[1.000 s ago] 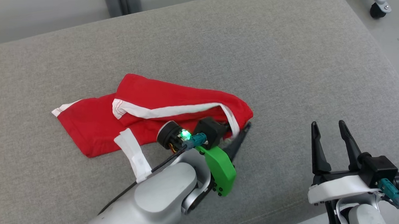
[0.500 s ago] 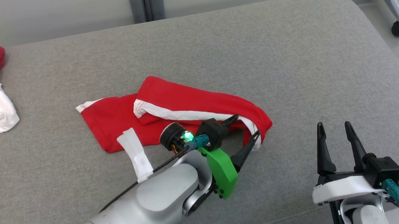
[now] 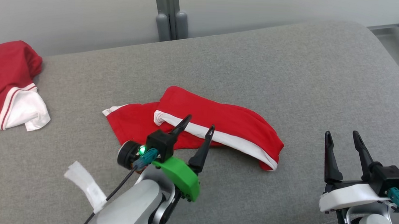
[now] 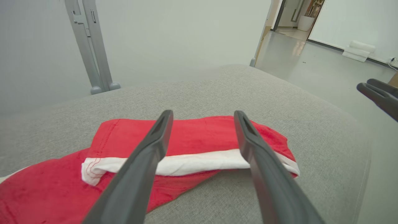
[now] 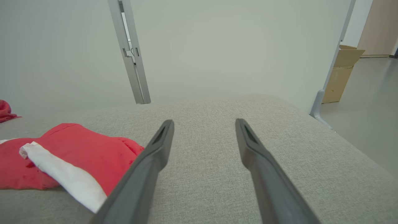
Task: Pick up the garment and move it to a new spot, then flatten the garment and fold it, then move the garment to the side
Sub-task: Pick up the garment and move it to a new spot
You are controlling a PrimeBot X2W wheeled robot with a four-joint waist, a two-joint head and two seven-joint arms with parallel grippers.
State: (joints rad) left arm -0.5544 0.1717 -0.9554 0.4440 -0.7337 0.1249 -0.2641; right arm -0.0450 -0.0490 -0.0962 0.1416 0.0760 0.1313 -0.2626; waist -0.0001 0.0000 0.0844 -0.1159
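Note:
A red garment (image 3: pixel 216 121) with a white band lies loosely folded in the middle of the grey cushion (image 3: pixel 255 60). My left gripper (image 3: pixel 199 122) hovers open just in front of it, fingers pointing at the white band, nothing between them. In the left wrist view the garment (image 4: pixel 199 137) lies beyond the spread fingers (image 4: pixel 149 155). My right gripper (image 3: pixel 342 135) stands open at the lower right, well clear of the cloth. The right wrist view has the garment (image 5: pixel 80 152) to the left of its gripper (image 5: pixel 203 123).
A second red and white garment (image 3: pixel 12 83) lies bunched at the cushion's far left. A grey metal post (image 3: pixel 170 14) stands behind the cushion. The cushion's right edge drops to the floor (image 3: pixel 396 43). A white tag (image 3: pixel 85 184) hangs from my left arm's cable.
My left gripper has opened, let go of the garment's right end, and drawn back to the left. The head camera has shifted, bringing the second garment into view. The right gripper stays open.

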